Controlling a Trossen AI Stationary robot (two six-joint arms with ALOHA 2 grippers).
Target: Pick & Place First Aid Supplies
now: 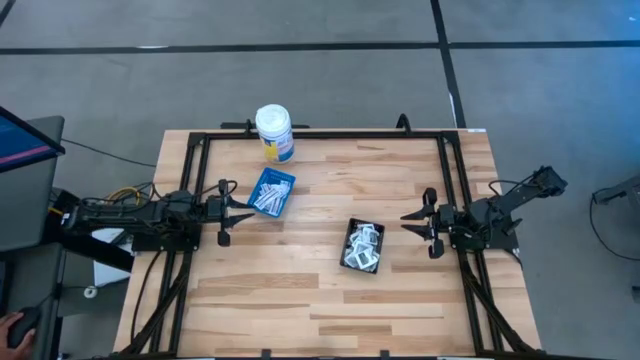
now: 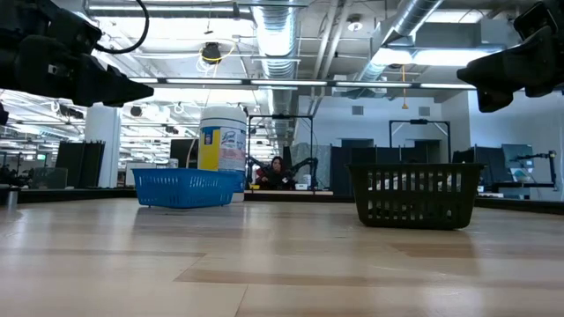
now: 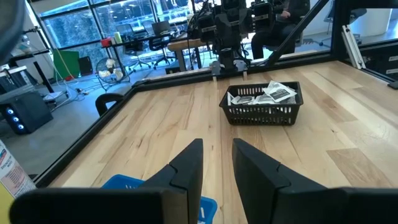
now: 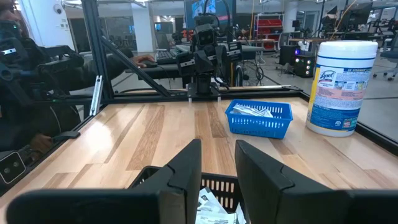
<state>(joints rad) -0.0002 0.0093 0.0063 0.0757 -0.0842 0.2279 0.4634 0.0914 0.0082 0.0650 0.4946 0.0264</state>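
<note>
My left end effector [image 1: 243,212] hangs over the left side of the desk [image 1: 320,290], fingers [image 3: 186,167] a little apart, holding nothing; the blue tray [image 1: 271,192] sits just beside its tip, with narrow white packets [image 1: 268,196] inside. My right end effector [image 1: 408,219] hangs over the right side, fingers [image 4: 184,167] a little apart too, and empty; the black tray [image 1: 363,246] lies near it, full of squarish white packets [image 1: 362,245]. A white tub [image 1: 274,133] with a yellow label stands at the back edge, just behind the blue tray.
</note>
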